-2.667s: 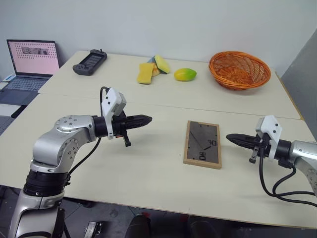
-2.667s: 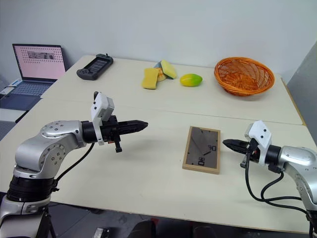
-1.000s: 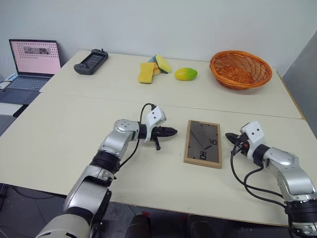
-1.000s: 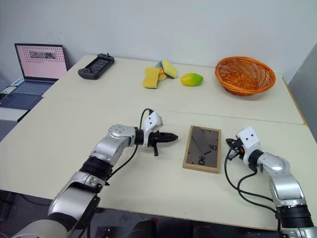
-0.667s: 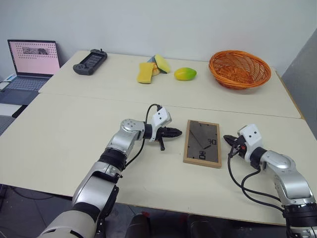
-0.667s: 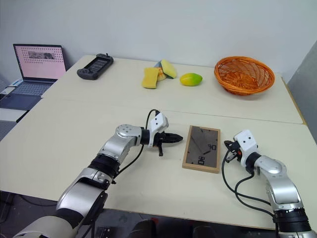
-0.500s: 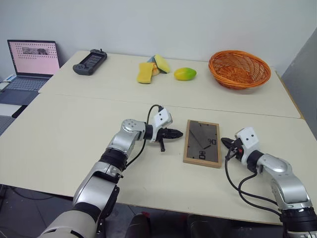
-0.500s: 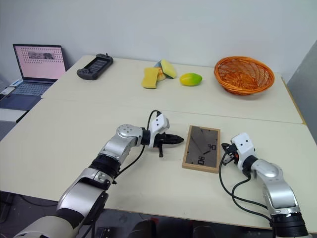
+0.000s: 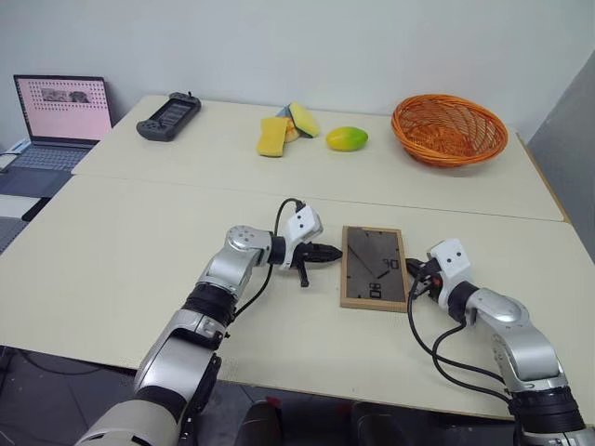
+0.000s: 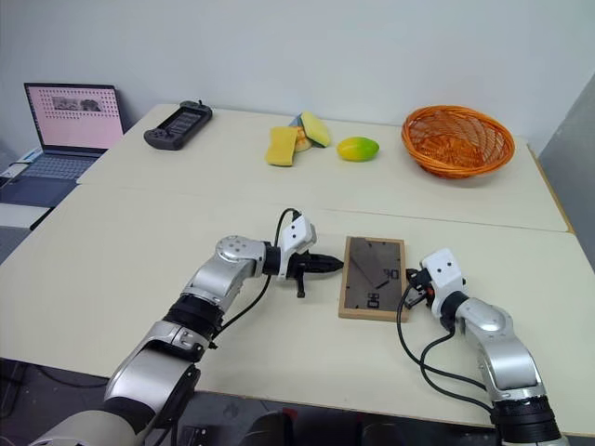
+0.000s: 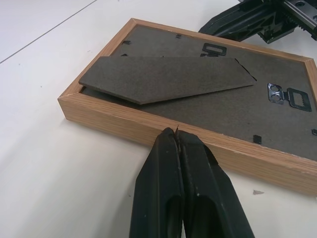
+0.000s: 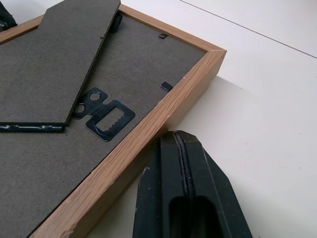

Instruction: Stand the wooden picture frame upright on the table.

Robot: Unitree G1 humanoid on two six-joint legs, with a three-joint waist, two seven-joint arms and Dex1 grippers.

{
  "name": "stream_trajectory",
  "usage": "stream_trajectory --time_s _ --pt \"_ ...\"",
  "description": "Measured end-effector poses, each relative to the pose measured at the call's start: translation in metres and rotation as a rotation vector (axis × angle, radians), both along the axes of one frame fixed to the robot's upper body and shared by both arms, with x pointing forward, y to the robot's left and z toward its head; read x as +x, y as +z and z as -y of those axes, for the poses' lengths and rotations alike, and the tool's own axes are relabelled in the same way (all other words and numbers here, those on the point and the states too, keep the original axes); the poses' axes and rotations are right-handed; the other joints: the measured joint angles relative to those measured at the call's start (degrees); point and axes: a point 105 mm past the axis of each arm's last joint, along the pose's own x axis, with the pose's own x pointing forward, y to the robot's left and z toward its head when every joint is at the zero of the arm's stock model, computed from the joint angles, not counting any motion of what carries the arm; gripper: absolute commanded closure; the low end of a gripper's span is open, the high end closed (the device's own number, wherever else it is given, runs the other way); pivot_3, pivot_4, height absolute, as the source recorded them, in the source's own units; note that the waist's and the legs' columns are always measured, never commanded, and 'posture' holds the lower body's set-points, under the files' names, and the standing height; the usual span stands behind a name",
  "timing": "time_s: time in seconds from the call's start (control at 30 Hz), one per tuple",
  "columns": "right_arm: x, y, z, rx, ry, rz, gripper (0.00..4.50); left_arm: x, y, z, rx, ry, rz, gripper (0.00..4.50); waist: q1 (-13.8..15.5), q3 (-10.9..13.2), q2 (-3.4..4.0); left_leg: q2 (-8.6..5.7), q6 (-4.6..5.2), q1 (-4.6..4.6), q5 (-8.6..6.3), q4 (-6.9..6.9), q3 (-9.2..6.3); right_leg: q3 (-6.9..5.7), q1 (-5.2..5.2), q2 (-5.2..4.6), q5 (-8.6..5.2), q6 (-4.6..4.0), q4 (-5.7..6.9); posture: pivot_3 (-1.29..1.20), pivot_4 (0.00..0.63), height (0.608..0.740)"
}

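The frame (image 9: 374, 268) is lying flat, back side up, on the near table (image 9: 139, 251), roughly at centre. Its dark grey backing and stand flap (image 11: 163, 79) are facing upward; the flap is lying folded against the backing.

Left gripper (image 9: 333, 251): fingers closed together, holding nothing. It is sitting at the frame's 9 o'clock side, with the tips at or touching the wooden edge in the left wrist view (image 11: 176, 133).

Right gripper (image 9: 413, 272): fingers closed together, holding nothing. It is sitting at the frame's 3 o'clock side, tips just beside the wooden edge (image 12: 181, 136); contact cannot be confirmed.

Changes from the earlier frames:
- Both grippers are now flanking the frame closely; a few seconds ago each was well apart from it.
- Over the last second the right gripper has been closing in on the 3 o'clock edge.
- The frame has shifted slightly toward 9 o'clock and is now lying squarer to the table edge.

Unchanged on the far table, toward 12 o'clock: sponges (image 9: 275, 136), a mango (image 9: 346, 139), a basket (image 9: 449, 130), a handheld console (image 9: 168, 116). A laptop (image 9: 58, 116) is standing at 10 o'clock.
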Motion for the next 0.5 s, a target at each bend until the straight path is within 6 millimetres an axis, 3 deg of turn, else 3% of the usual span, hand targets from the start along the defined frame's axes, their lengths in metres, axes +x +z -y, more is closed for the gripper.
stream_trajectory --time_s 0.13,0.27,0.5 --pt "0.000 0.000 -0.002 -0.003 0.008 -0.001 4.50 0.000 0.001 -0.003 0.007 0.010 0.003 4.46 -0.10 0.00 0.00 0.01 0.00 0.00 0.00 0.00 0.00 0.00 -0.01 0.00 0.00 0.00 0.01 0.00 0.150 0.740" --pt "-0.002 -0.002 -0.002 -0.008 0.019 -0.010 4.50 0.005 0.007 -0.018 0.019 0.053 0.016 4.46 -0.27 0.00 0.00 0.00 0.01 0.00 0.01 0.00 -0.03 -0.02 0.00 0.00 0.00 0.00 0.03 0.00 0.150 0.740" --pt "-0.013 -0.007 0.013 -0.056 0.020 -0.038 4.50 -0.004 0.015 -0.031 0.027 0.056 0.036 4.46 0.08 0.00 0.00 0.00 0.01 -0.02 0.01 0.00 -0.07 -0.04 0.01 0.00 0.00 0.00 0.02 0.00 0.150 0.740"
